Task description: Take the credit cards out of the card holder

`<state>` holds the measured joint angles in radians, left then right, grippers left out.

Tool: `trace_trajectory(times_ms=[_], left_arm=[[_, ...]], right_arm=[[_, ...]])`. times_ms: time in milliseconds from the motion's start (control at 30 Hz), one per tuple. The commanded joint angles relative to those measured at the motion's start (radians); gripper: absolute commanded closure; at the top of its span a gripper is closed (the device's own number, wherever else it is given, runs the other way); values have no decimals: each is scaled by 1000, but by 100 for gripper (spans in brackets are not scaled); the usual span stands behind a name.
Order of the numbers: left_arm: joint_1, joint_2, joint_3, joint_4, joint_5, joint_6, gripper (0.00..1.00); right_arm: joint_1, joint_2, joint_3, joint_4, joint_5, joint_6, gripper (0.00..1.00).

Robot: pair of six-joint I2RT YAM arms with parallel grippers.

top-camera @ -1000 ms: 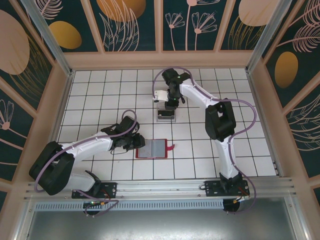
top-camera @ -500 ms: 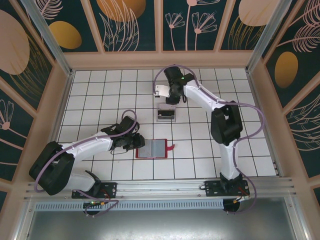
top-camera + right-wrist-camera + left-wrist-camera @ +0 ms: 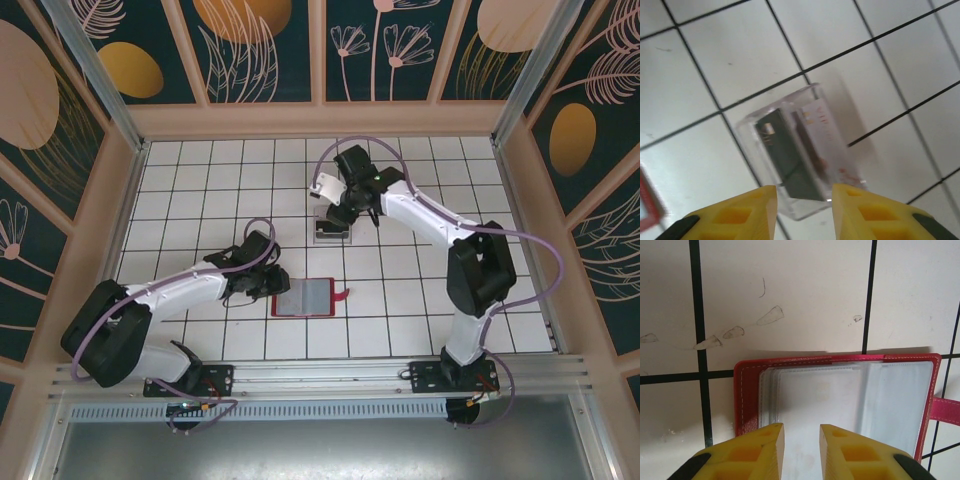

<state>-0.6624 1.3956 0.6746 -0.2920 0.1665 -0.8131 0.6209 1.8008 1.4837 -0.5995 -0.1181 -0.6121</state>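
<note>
Small red folding card holder [image 3: 305, 297] lies opened flat on the white gridded worktop [image 3: 200, 180]. Its long axis runs left to right, with the red closure tab [image 3: 945, 410] sticking out on the right arm's side. The left arm is the nearer one. It reaches low and stretched out from its base, left fingers [image 3: 757, 452] over the holder's left-hand edge, narrowly parted with nothing clamped between them. Whether they press on the cover, I cannot tell. The pockets look pale, and I cannot tell if a card is left inside. The right arm arches over to the far side, right fingers [image 3: 740, 210] parted and empty above the clear plastic tray [image 3: 802, 209]. The tray holds a dark grey credit card [image 3: 785, 155] and a paler one beside it. From those fingers the holder lies toward the near edge, slightly left, apart from the tray.
</note>
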Motion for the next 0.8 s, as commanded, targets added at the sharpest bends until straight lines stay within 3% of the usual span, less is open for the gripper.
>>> trace_trajectory(times_ms=[0, 200, 367, 567, 767], left_arm=[[2, 15, 31, -7, -27, 26, 74], [22, 18, 43, 9, -25, 29, 74], [62, 12, 43, 16, -10, 41, 74], [159, -23, 3, 46, 49, 62, 74], [241, -35, 10, 16, 66, 117, 75]], right_arm=[[21, -88, -86, 107, -77, 303, 69], [67, -190, -280, 219, -46, 723, 75], [85, -237, -386, 231, -125, 1032, 79], [151, -267, -465, 272, -212, 1224, 78], [285, -207, -435, 265, -173, 1302, 77]])
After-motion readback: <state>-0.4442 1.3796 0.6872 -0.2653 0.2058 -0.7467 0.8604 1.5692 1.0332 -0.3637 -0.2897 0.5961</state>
